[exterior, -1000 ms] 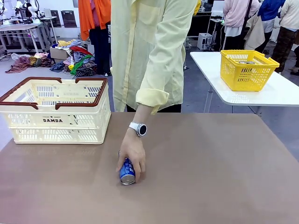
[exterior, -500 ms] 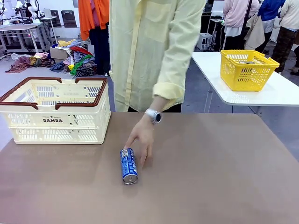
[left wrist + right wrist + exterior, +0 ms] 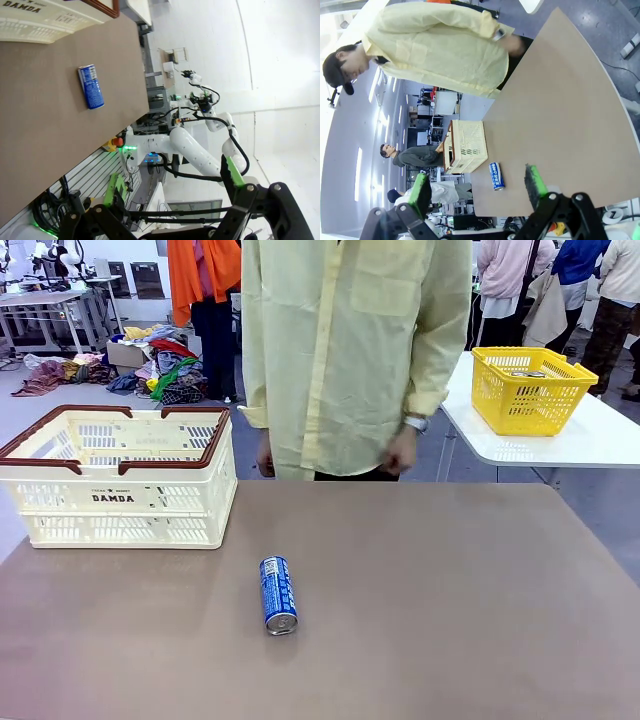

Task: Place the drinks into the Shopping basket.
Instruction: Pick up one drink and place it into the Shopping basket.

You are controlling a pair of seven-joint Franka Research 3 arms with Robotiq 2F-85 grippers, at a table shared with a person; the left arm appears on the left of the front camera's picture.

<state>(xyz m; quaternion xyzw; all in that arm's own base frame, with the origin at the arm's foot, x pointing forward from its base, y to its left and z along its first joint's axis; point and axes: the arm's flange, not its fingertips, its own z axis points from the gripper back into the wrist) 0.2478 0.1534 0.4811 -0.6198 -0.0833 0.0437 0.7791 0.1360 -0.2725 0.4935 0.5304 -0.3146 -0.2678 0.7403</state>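
The table (image 3: 470, 630) carries the Shopping basket (image 3: 120, 502) upright at its far left. Both grippers hang back from the work area with nothing in them: the left gripper (image 3: 174, 181) and the right gripper (image 3: 477, 184) each have their jaws spread wide. The blue can (image 3: 278, 594) lies on its side just left of the table's middle, apart from the basket. Its long axis runs far-to-near, silver top toward the robot. Treat the left arm as the nearer one, and set its fingers across the can's width.
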